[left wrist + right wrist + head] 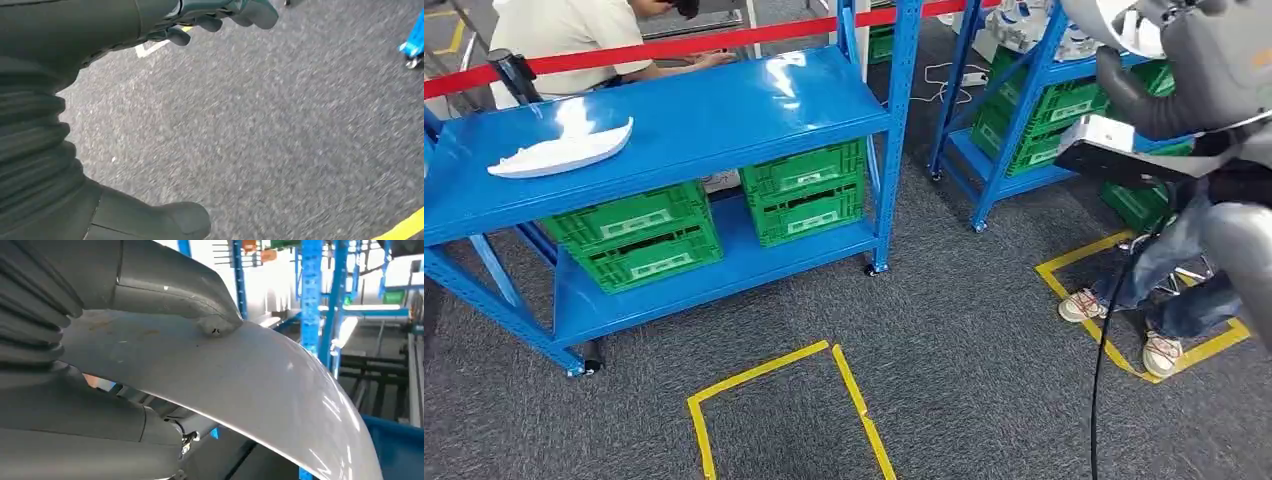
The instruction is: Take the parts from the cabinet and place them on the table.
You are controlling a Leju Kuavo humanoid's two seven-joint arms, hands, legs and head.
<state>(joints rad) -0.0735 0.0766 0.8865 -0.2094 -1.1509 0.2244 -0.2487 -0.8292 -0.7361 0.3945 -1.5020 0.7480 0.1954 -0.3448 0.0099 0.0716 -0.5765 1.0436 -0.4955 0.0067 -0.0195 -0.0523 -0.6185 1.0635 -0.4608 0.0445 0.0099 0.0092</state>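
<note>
White part (260,385) sits clamped in my right hand (150,315), thumb pressed on its upper face, fingers beneath, so the curved shell stays level for carrying. My left hand (215,20) hangs over carpet, fingers loosely apart, holding nothing. One part (564,152) already lies on the table (724,120) at 10 o'clock; I judge mine goes beside it.

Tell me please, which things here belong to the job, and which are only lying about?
Belonging to the job:
- white curved part held in the right robot hand
- white part lying on the blue table
- left robot hand, holding nothing

Only lying about:
- green crates
- yellow floor tape
- seated person
</note>
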